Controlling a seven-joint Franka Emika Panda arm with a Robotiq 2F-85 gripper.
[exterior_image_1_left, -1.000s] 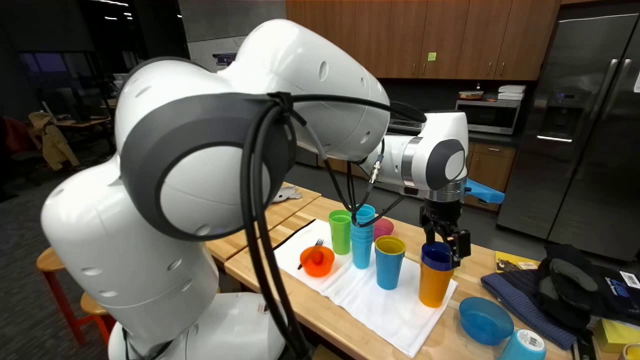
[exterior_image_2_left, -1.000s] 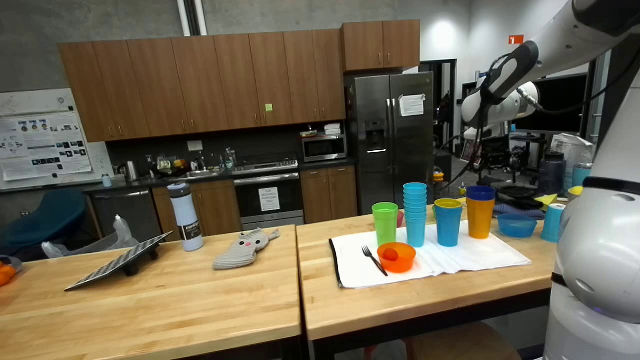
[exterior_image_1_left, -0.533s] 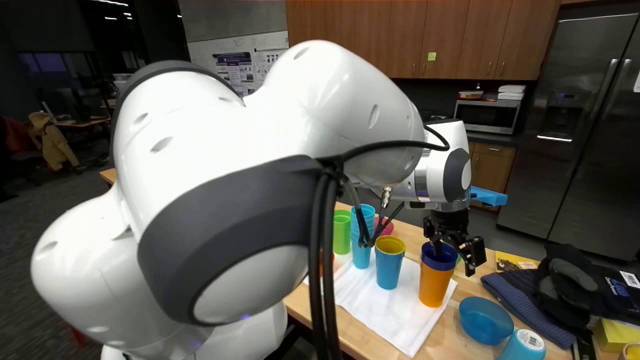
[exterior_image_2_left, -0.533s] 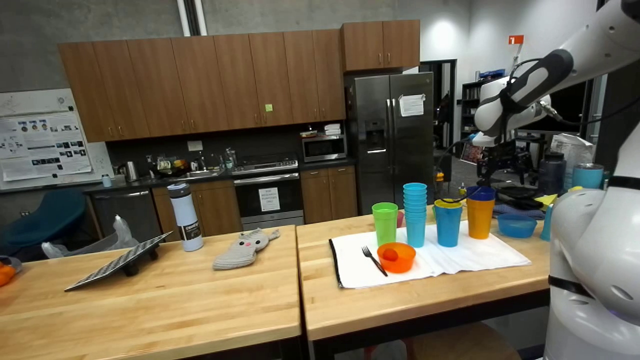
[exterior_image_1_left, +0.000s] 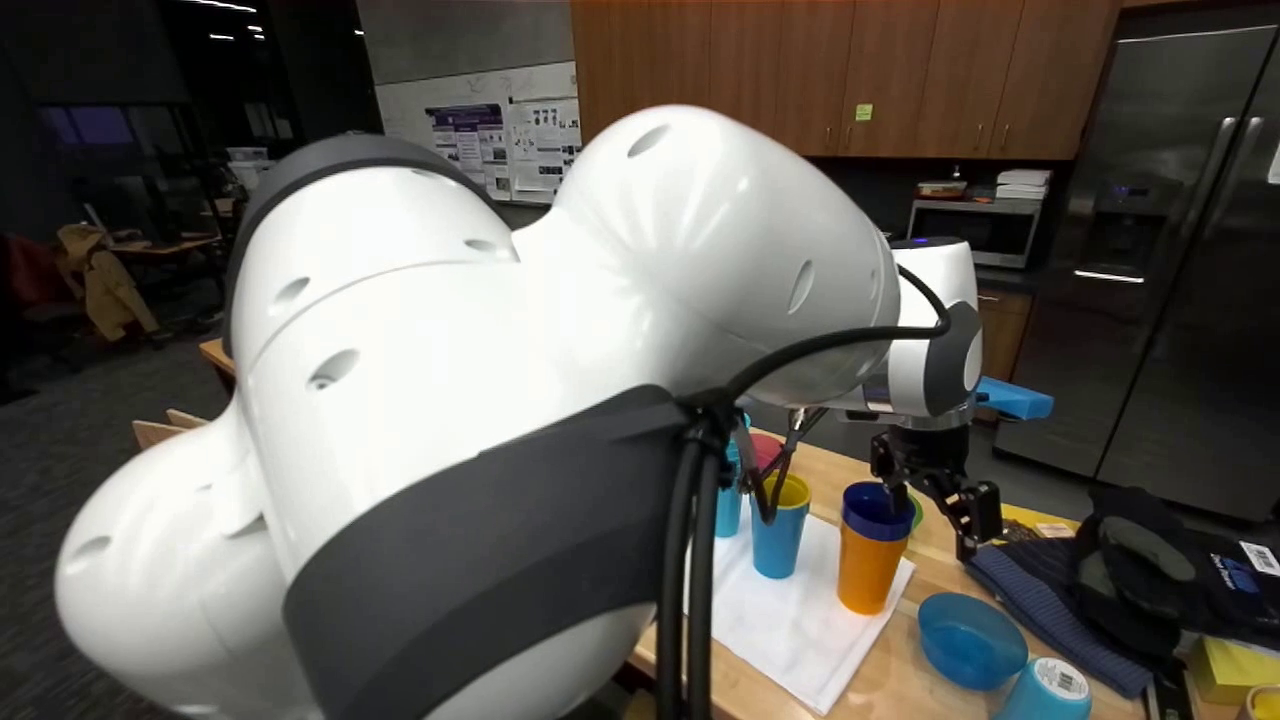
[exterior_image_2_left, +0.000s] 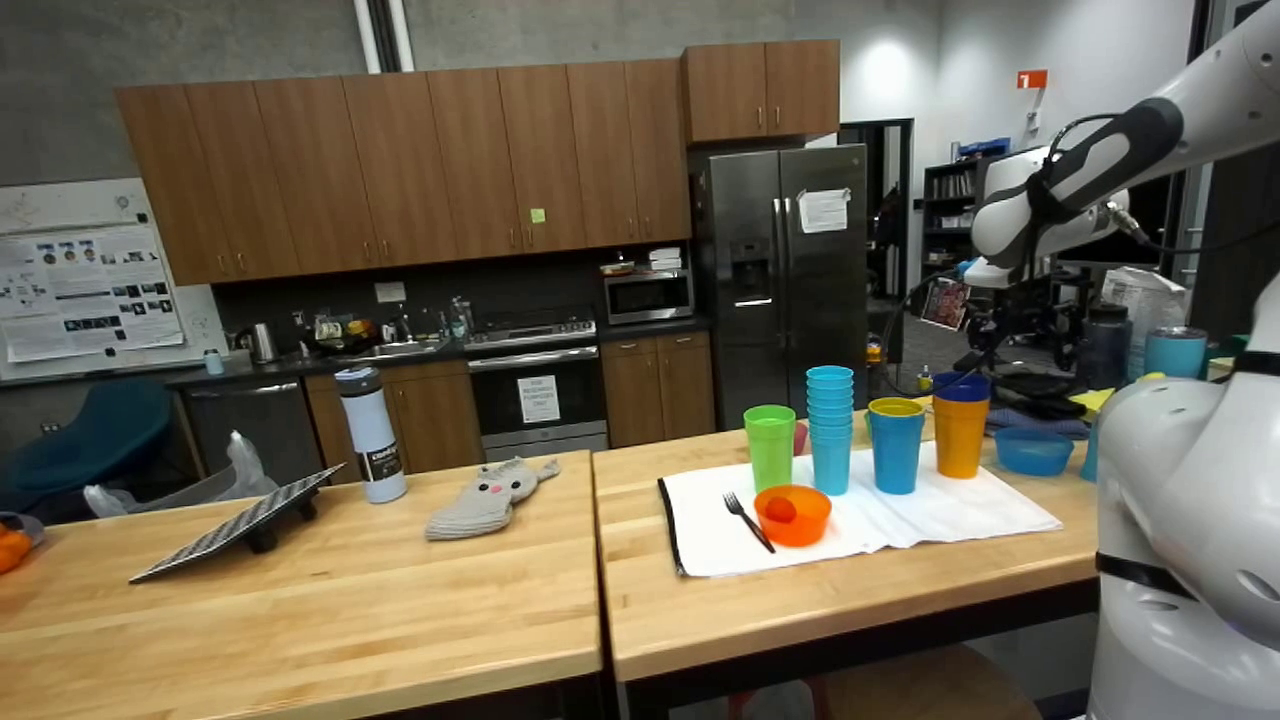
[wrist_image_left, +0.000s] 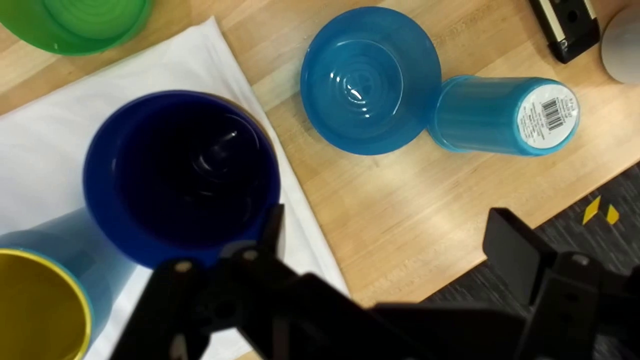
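Observation:
My gripper (exterior_image_1_left: 936, 525) is open with nothing between its fingers; it also shows in the wrist view (wrist_image_left: 387, 215). One finger overlaps the rim of a dark blue cup (wrist_image_left: 180, 170); I cannot tell whether it touches. That cup (exterior_image_1_left: 878, 512) sits nested in an upright orange cup (exterior_image_1_left: 870, 575) on a white cloth (exterior_image_1_left: 800, 640). Beside it stands a blue cup (exterior_image_1_left: 778, 545) with a yellow cup (wrist_image_left: 40, 305) inside. A blue bowl (wrist_image_left: 370, 80) and an upside-down blue cup stand on the wooden table. A green bowl (wrist_image_left: 95, 20) is partly in view.
A light blue cup stack (exterior_image_2_left: 831, 430), green cup (exterior_image_2_left: 770, 450), orange bowl (exterior_image_2_left: 793, 520) with a round item inside, and fork (exterior_image_2_left: 748, 522) are on the cloth. Dark clothing (exterior_image_1_left: 1130, 560) lies near the bowl. A grey knitted toy (exterior_image_2_left: 485, 505) and bottle (exterior_image_2_left: 372, 440) stand on the adjoining table.
My gripper has moved sideways from over the nested orange and dark blue cups, toward the dark clothing. The elbow has swung lower. The cups have stayed in place.

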